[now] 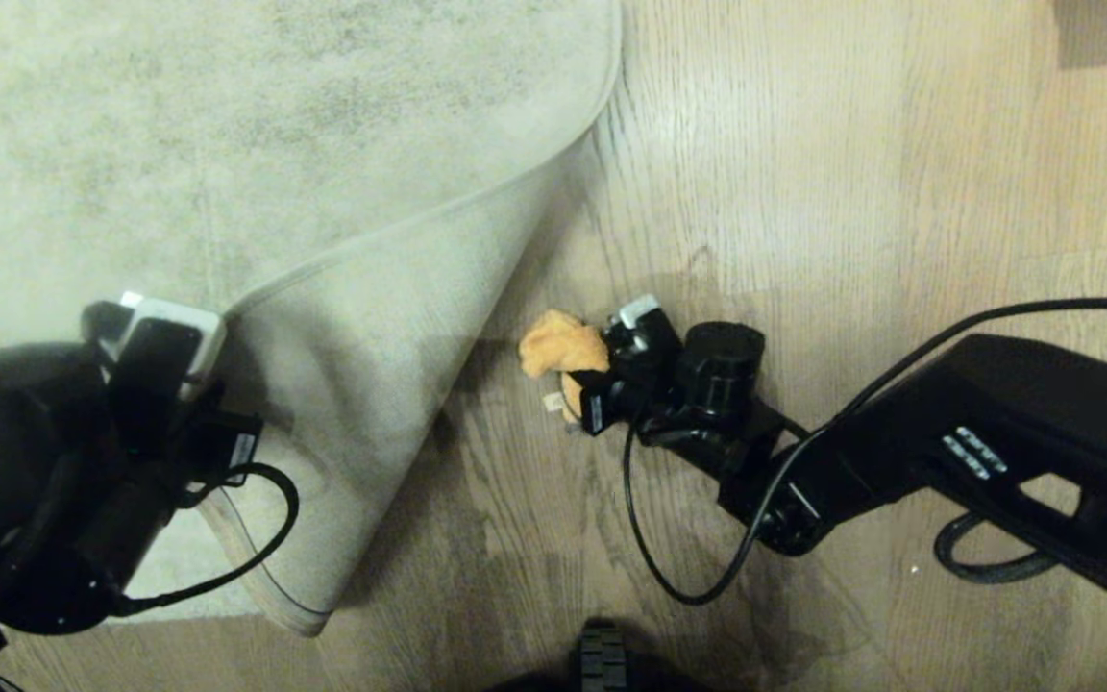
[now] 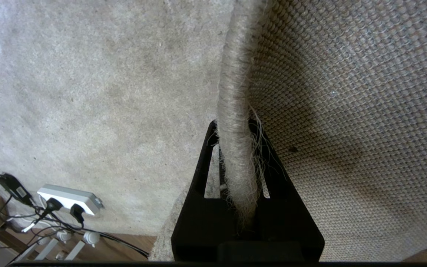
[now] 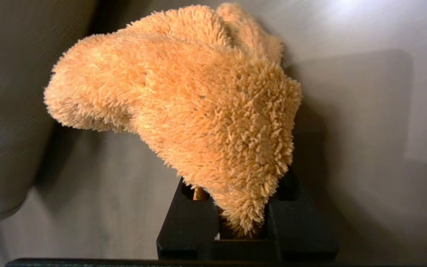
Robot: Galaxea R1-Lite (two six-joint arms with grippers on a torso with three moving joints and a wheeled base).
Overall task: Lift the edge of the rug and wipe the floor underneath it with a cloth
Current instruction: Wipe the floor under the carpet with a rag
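Pale grey-beige and mottled, the big short-pile rug [image 1: 179, 135] is covering the upper left of the head view, its corner folded over so the plain woven beige backing [image 1: 371, 365] is facing up. Light brown wood-grain plank floor [image 1: 803, 192] is lying bare to the right of the fold. The black right arm [image 1: 947, 442] is reaching in from the right, low over those planks. The bound rug edge [image 2: 235, 111] — a frayed, cord-like hem — is sitting pinched between the black fingers of the left gripper [image 2: 235, 148], which is holding the corner raised at the left of the head view. The small orange-tan fuzzy cloth [image 1: 563, 351] is bunching out of the right gripper [image 3: 241, 218], whose fingers are pressing together on its lower tip; the cloth is hanging just beside the lifted flap, over the exposed floor — whether it is touching the wood cannot be told. A white power strip [image 2: 67, 198] with dark plugs is lying by the rug's far border.
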